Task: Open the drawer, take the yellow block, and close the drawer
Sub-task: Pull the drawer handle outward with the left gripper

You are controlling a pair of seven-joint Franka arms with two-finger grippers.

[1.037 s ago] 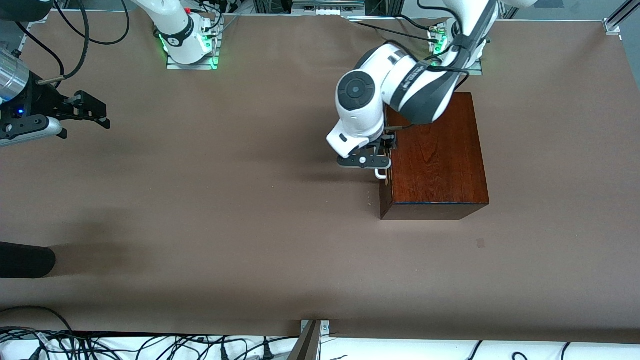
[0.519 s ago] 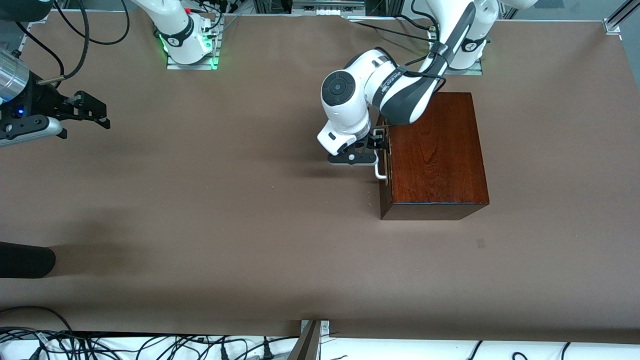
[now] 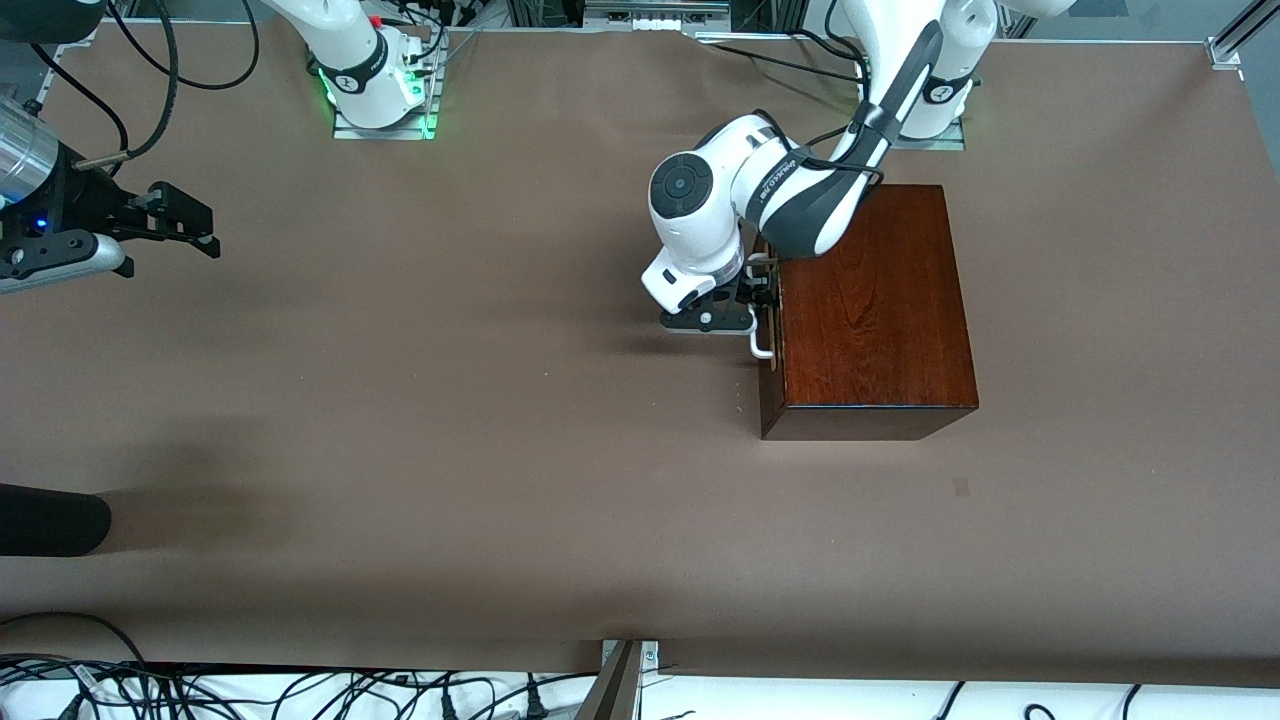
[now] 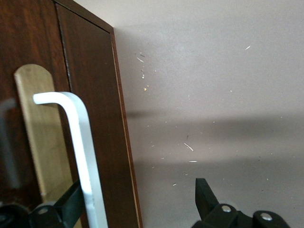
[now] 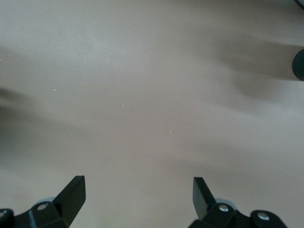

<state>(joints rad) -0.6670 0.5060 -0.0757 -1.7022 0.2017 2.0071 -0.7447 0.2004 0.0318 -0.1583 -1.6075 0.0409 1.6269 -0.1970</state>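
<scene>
Brown desk (image 3: 450,450) bare around box (image 3: 870,310) | drawer (image 3: 768,375) shut, block unseen, you'd judge inside | your left hand (image 3: 752,300) spread open at handle (image 4: 80,156), one finger tucked beneath it, ready to pull | right hand (image 5: 137,202) open, waiting well away from box.

- The box (image 3: 870,310) is glossy mahogany red-brown with darker wood grain running along its top; its side facing the front camera is darker brown.
- The drawer (image 4: 90,118) front is dark reddish-brown with a pale light-wood patch under the handle.
- The handle (image 4: 78,142) is plain white.
- The left gripper (image 3: 745,310) has black fingers (image 4: 206,194) with silver screws, on a white arm with dark grey bands.
- The right gripper (image 3: 170,225) is black, with black fingers (image 5: 71,192).
- The table (image 3: 450,420) cover is plain matte brown, dotted with tiny pale specks.
- The arm bases glow green.
</scene>
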